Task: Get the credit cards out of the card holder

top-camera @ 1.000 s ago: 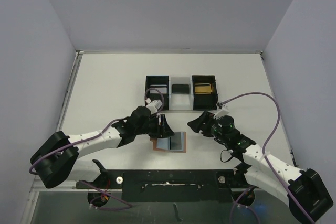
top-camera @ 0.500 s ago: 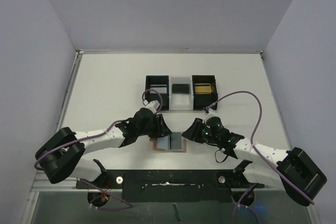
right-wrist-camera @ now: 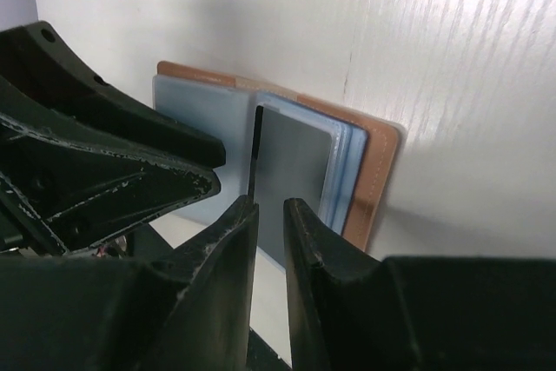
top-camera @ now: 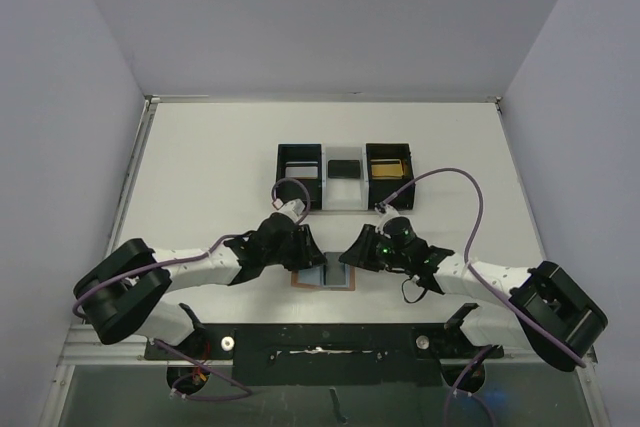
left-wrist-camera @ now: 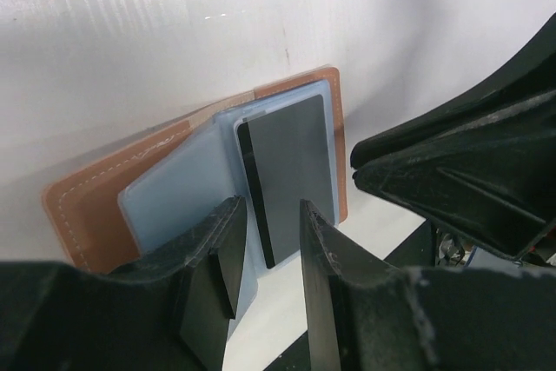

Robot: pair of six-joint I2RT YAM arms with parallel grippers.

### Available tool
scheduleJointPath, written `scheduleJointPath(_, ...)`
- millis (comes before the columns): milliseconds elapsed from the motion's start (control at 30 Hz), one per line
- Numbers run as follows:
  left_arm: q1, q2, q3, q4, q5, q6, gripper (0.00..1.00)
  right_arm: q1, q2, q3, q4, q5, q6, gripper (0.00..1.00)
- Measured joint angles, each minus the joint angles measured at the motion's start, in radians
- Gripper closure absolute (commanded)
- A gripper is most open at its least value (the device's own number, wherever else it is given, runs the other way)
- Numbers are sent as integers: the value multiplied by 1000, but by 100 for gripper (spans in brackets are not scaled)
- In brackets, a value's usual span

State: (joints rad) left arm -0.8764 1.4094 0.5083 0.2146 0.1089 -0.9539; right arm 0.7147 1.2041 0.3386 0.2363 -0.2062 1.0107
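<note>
We find the holder (top-camera: pixel 318 277) lying open on the bench (top-camera: pixel 200 167), at the middle of the near edge. A card (left-wrist-camera: pixel 291 162) sits in its right half. The left claw (top-camera: pixel 314 255) hangs over its left side and the right claw (top-camera: pixel 346 259) over its right. Far behind is the tray (top-camera: pixel 280 175), with a second card (top-camera: pixel 345 168) in the middle compartment and a third card (top-camera: pixel 388 167) in the right one.
</note>
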Motion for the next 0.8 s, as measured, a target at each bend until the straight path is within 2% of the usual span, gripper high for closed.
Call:
scheduleJointPath(233, 0, 48, -1, 13, 6, -7, 70, 19, 18, 2, -24, -11, -4, 74)
scheduleJointPath(500, 0, 63, -1, 12, 12, -6, 70, 8, 112, -3, 59, -63, -25, 74)
scheduleJointPath(800, 0, 63, -10, 23, 11, -12, 72, 6, 118, -11, 84, -67, -26, 75)
